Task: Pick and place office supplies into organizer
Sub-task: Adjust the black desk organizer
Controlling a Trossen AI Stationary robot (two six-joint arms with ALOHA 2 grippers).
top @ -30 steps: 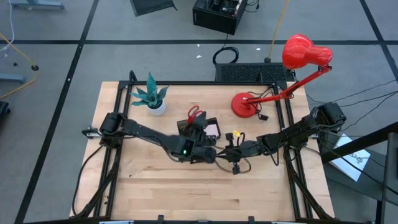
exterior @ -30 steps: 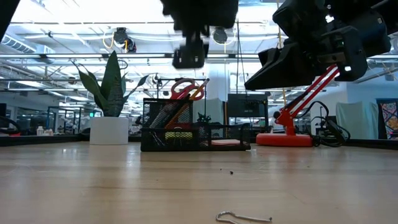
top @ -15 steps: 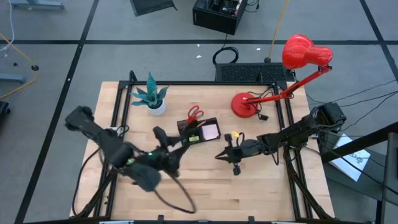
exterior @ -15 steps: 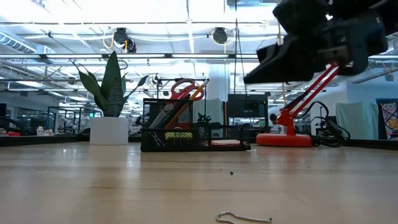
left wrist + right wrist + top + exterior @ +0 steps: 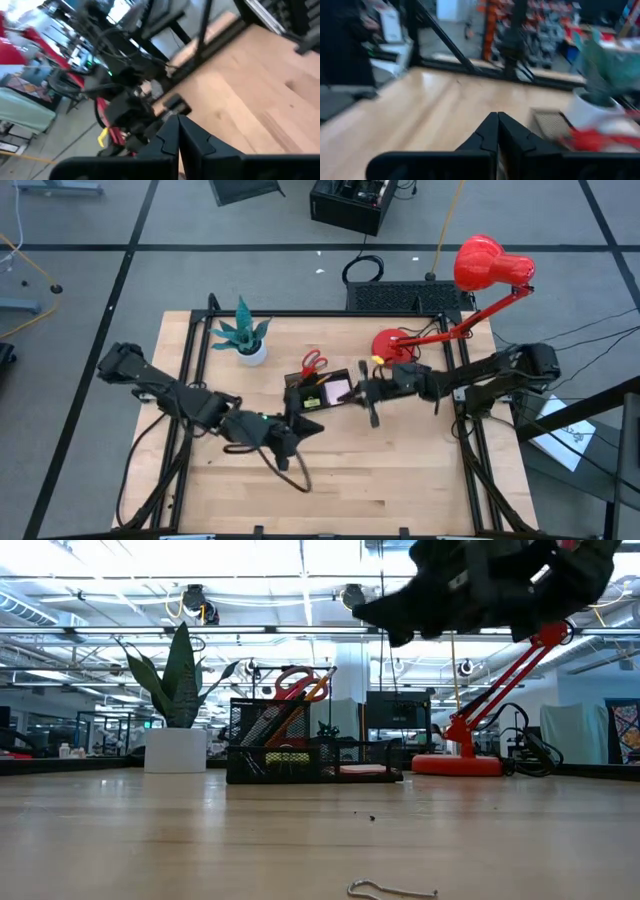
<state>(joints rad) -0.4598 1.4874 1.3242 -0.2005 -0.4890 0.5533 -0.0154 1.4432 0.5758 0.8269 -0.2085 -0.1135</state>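
The black mesh organizer stands mid-table. Red-handled scissors stick up out of its tall compartment, and a pink sticky-note pad lies in its right tray. My right gripper hovers shut, high above the organizer's right end, with nothing showing between its fingers. My left gripper is shut too. It is nearer the table's front, to the organizer's near side. A small bent wire clip lies on the wood near the front edge.
A potted teal plant stands at the far left. A red desk lamp stands at the far right, its base close beside my right arm. A black keyboard lies beyond the table's far edge. Bare wood spreads along the near side.
My left gripper has drawn back from beside the organizer toward the table's near and left side. My right gripper has swung toward the far edge and to the left, ending above the organizer's right end. The organizer and its contents have stayed put.
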